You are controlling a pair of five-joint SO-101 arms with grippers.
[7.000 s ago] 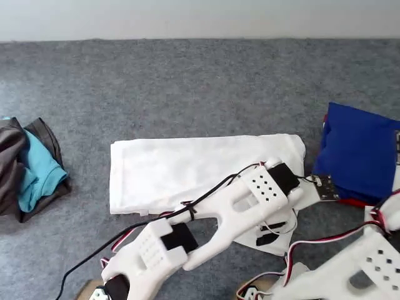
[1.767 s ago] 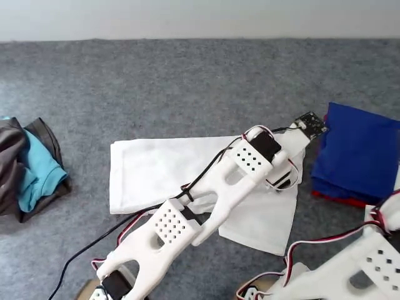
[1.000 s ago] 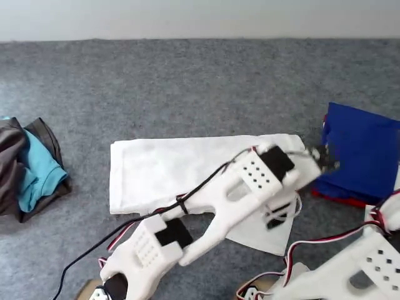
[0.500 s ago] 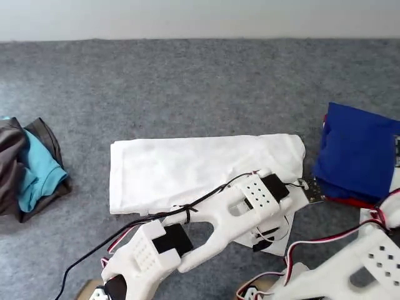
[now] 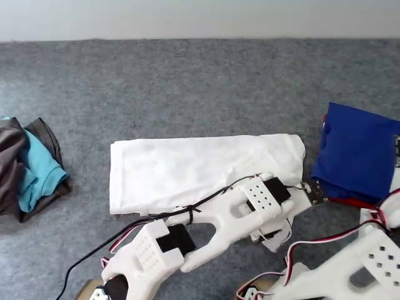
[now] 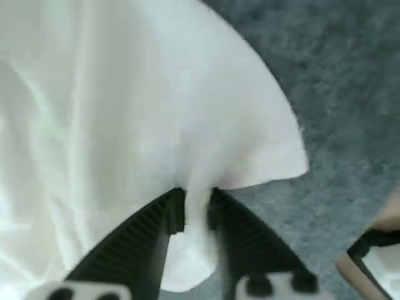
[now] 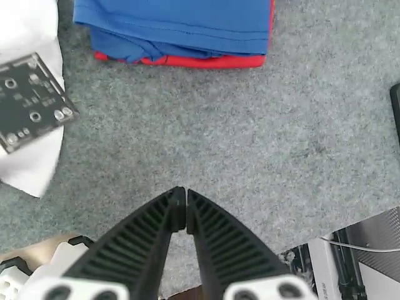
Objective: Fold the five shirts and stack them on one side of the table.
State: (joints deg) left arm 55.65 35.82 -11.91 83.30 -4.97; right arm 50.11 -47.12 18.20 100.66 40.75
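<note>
Light lay soft and even over the grey table (image 5: 187, 81), bright with no hard edges, and seemed to fall from overhead. My left arm (image 5: 237, 209) threw only 1 small, dim shadow beneath itself, onto the white shirt (image 5: 175, 169). From my left wrist that shirt glared so pale that its folds showed as weak grey streaks. The dark fingers (image 6: 150, 231) of my left gripper (image 6: 195, 197) stood out plainly against it. From my right wrist the blue shirt (image 7: 175, 19) was evenly lit, with 1 thin soft shadow where its stack met the table.
</note>
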